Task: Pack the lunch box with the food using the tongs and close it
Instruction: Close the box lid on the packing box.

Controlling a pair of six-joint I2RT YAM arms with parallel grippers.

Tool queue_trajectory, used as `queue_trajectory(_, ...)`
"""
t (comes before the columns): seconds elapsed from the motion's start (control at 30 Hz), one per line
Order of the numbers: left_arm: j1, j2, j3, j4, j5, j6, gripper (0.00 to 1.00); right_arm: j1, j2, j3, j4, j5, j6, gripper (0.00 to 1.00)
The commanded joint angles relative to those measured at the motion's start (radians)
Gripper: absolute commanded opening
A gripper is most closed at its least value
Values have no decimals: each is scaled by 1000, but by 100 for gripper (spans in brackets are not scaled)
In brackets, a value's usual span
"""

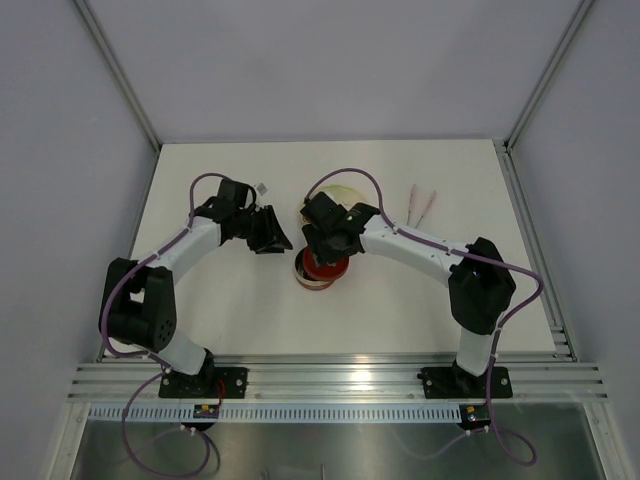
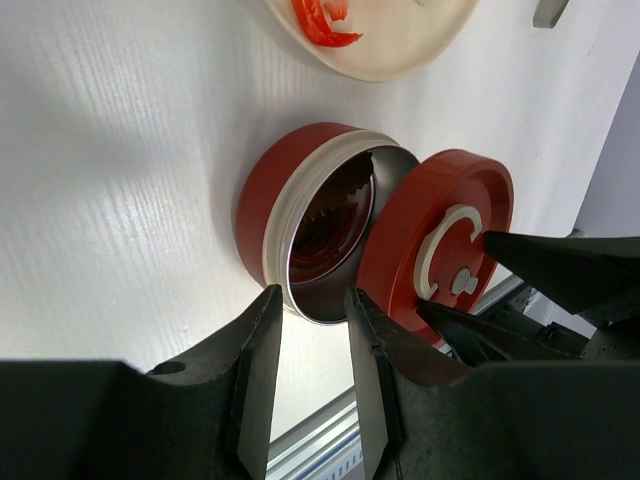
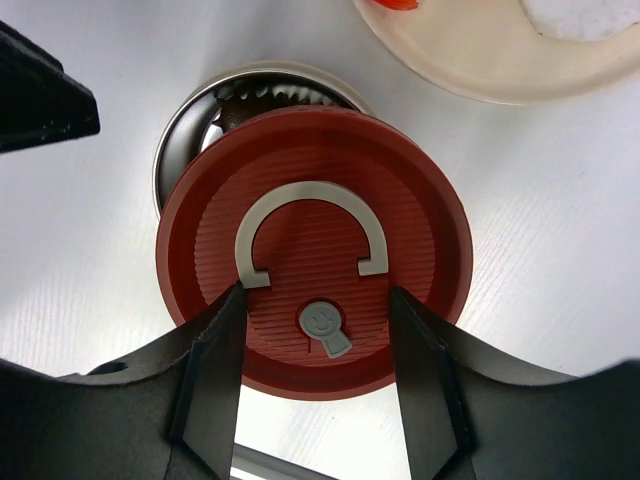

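The lunch box (image 2: 262,205) is a round metal tin with a red band, standing open on the white table (image 1: 230,300). Dark food (image 2: 330,215) lies inside it. The red lid (image 3: 315,250) with its white curl hangs tilted over the tin (image 3: 190,110) and covers most of the opening. My right gripper (image 3: 316,292) is shut on the lid, a fingertip on each side of the curl's ends. My left gripper (image 2: 312,295) stands just left of the tin, jaws slightly apart with nothing between them. The pale pink tongs (image 1: 422,205) lie on the table at the right.
A pale plate (image 2: 410,50) sits just beyond the tin with a red curled strip (image 2: 320,22) and a white piece (image 3: 590,15) on it. In the top view it (image 1: 340,192) is partly hidden by the right arm. Metal rails (image 1: 320,375) run along the near edge.
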Motion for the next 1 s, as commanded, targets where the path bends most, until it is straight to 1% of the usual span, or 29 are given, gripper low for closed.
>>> queue_trajectory(0.0,29,-26,11,3,15,4,35,27,19,59,-9,-13,2,23)
queue_trajectory(0.4,72,-51,-19,17,-1,-15,35,41,101,93,19,-39,-6,24)
queue_trajectory(0.7,73,-54,-25,18,3,-16,35,58,115,107,20,-44,-19,24)
queue_trajectory(0.9,75,-55,-25,14,1,-13,35,58,139,153,-3,-27,-21,25)
queue_trajectory(0.97,75,-55,-27,12,3,-12,35,59,164,183,-53,-15,-13,25)
